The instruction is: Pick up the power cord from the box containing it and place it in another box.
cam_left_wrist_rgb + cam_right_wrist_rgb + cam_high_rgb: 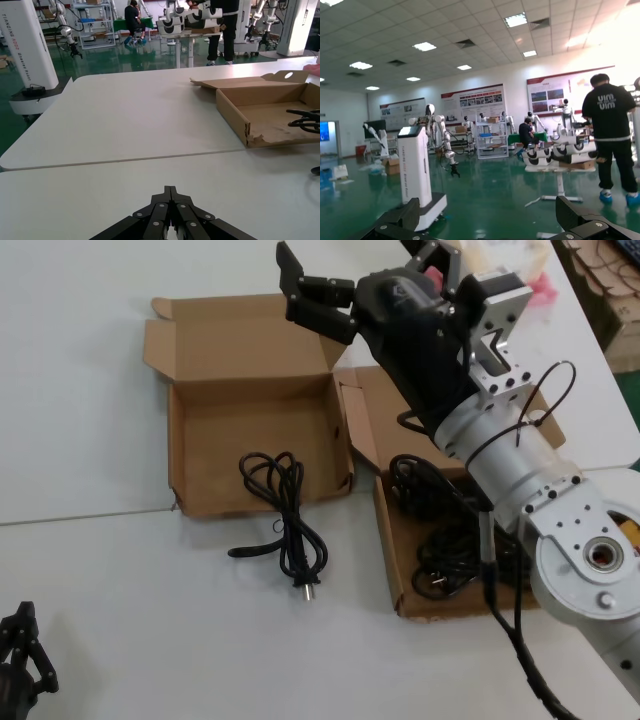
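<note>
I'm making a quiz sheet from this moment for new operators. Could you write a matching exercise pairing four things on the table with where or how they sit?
Things:
1. power cord
2. tangle of black cords
3. right gripper
4. left gripper

States:
A. raised above the boxes, fingers open
B. low near the table's front edge, fingers closed
C. trailing over a box's front edge, plug on the table
D. piled inside the box under the right arm

Pairs: 1-C, 2-D, 3-A, 4-B
</note>
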### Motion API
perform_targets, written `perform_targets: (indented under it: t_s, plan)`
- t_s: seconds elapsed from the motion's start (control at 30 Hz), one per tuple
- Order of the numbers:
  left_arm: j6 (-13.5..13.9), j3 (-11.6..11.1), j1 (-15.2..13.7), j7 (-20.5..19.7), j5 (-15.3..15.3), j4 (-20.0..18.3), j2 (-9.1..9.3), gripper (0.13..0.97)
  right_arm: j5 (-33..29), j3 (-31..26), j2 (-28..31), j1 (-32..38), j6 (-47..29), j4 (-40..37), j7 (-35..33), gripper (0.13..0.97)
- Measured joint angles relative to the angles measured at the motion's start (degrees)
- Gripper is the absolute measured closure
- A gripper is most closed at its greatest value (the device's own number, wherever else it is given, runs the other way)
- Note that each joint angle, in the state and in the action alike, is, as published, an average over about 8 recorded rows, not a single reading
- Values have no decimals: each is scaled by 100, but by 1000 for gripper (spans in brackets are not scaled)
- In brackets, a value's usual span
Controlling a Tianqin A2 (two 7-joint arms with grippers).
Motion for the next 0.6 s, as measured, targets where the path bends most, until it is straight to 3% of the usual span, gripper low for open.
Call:
perform_targets:
  t_s: [0.3, 0.6]
  plan:
    - [0, 0, 0, 0, 0, 0, 0, 934, 1011, -620, 193, -51, -93, -509, 0, 135]
    - [0, 0, 0, 0, 0, 0, 0, 934, 1405, -955, -112, -284, -804, -1511, 0, 129]
